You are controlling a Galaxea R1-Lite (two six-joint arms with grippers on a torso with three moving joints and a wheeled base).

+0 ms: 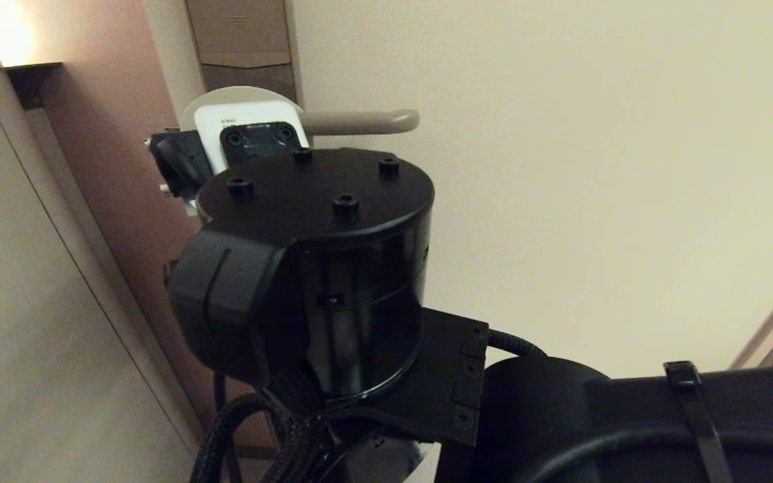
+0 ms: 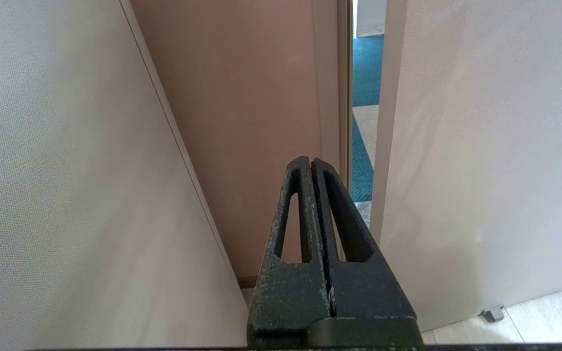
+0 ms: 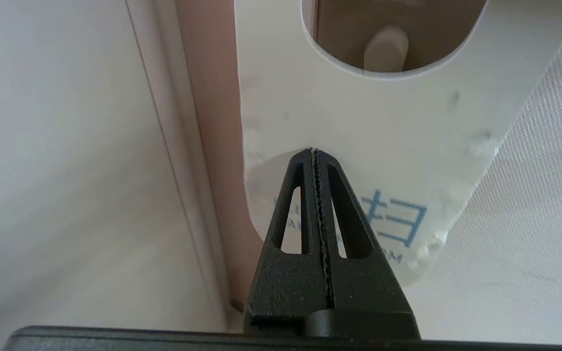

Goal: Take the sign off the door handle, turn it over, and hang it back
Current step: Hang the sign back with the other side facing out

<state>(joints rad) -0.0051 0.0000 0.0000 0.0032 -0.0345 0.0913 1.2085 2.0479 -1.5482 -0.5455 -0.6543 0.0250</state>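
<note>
The sign shows its white side with blue print in the right wrist view, its oval hole high up. The beige door handle shows through that hole. My right gripper is shut, its tips at the sign's face just below the hole. I cannot tell whether they touch it, and nothing shows between the jaws. In the head view my right wrist hides the gripper; only the sign's rounded top edge shows, at the base of the handle. My left gripper is shut and empty, held low by the door's edge.
The brown lock plate rises above the handle on the cream door. A wall lamp and a grey wall panel stand to the left. A gap shows blue carpet; a door stop sits on the floor.
</note>
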